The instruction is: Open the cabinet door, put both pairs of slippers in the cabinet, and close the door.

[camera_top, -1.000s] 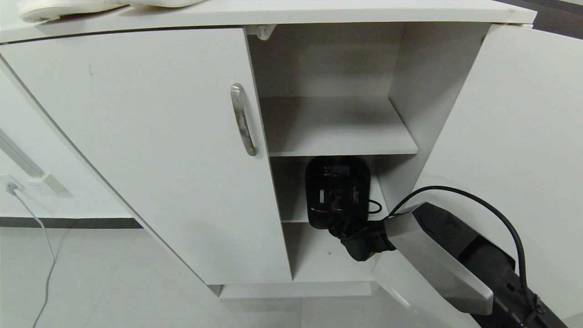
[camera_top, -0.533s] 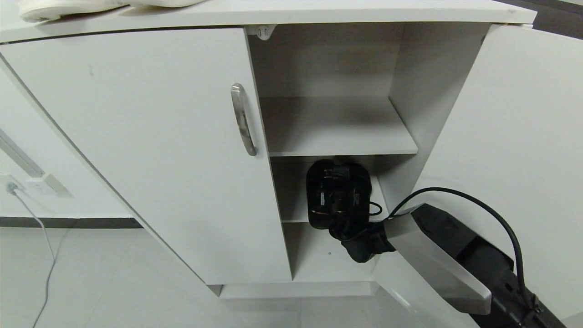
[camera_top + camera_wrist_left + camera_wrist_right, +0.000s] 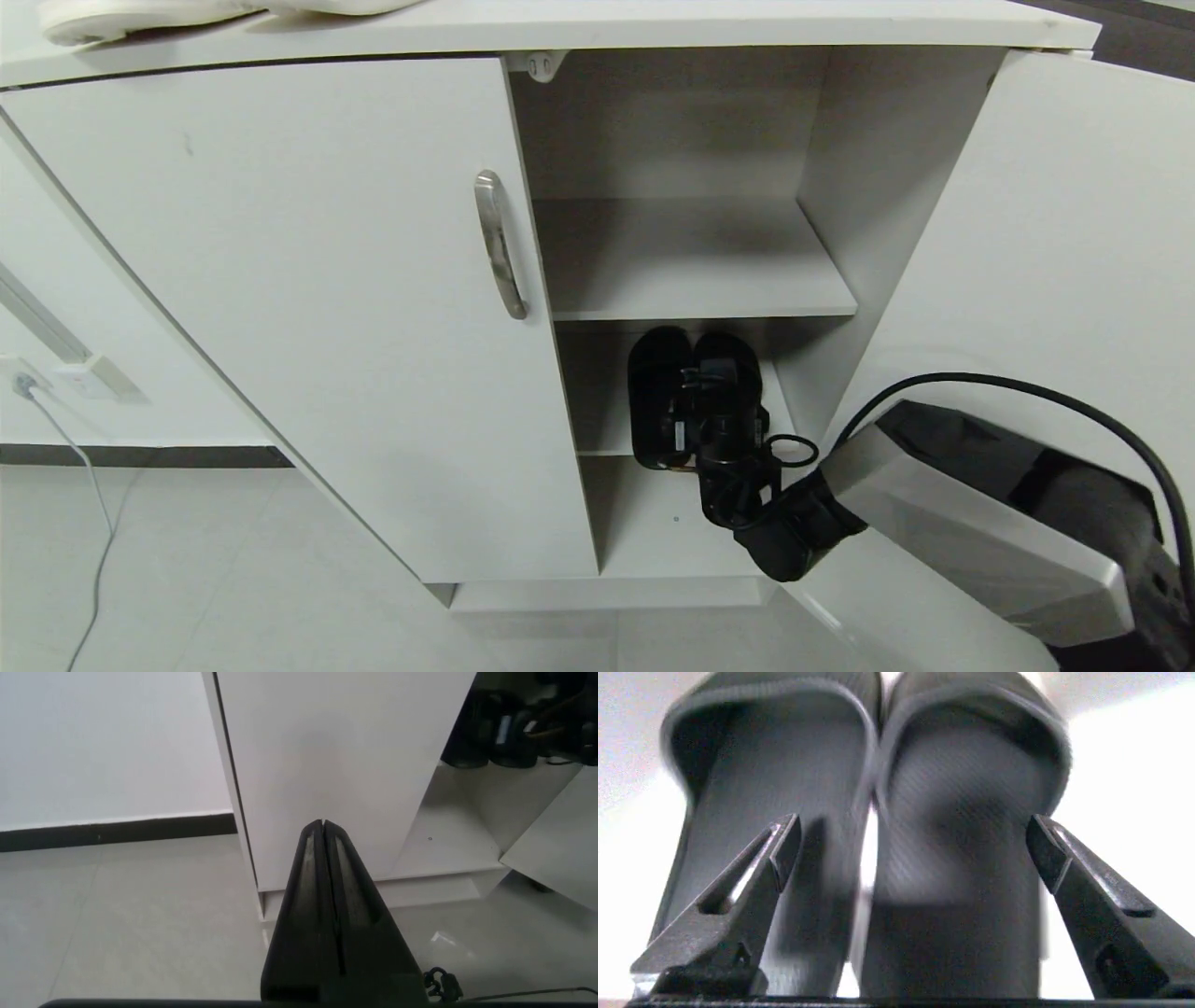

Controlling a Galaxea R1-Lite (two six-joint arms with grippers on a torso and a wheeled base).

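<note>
Smooth white cabinet (image 3: pixel 280 280), textured black slippers (image 3: pixel 651 392), right tool (image 3: pixel 915 829) spread

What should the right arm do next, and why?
Probably draw the right gripper straight back out of the cabinet: its jaws stand open and the black slippers lie on the shelf. A white pair waits on top.

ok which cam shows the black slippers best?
Right wrist view: the black slippers sit side by side, close up, between the fingers of the open right hand. Head view shows them on the middle shelf, partly hidden by that hand. Left wrist view catches them far off, dark.
</note>
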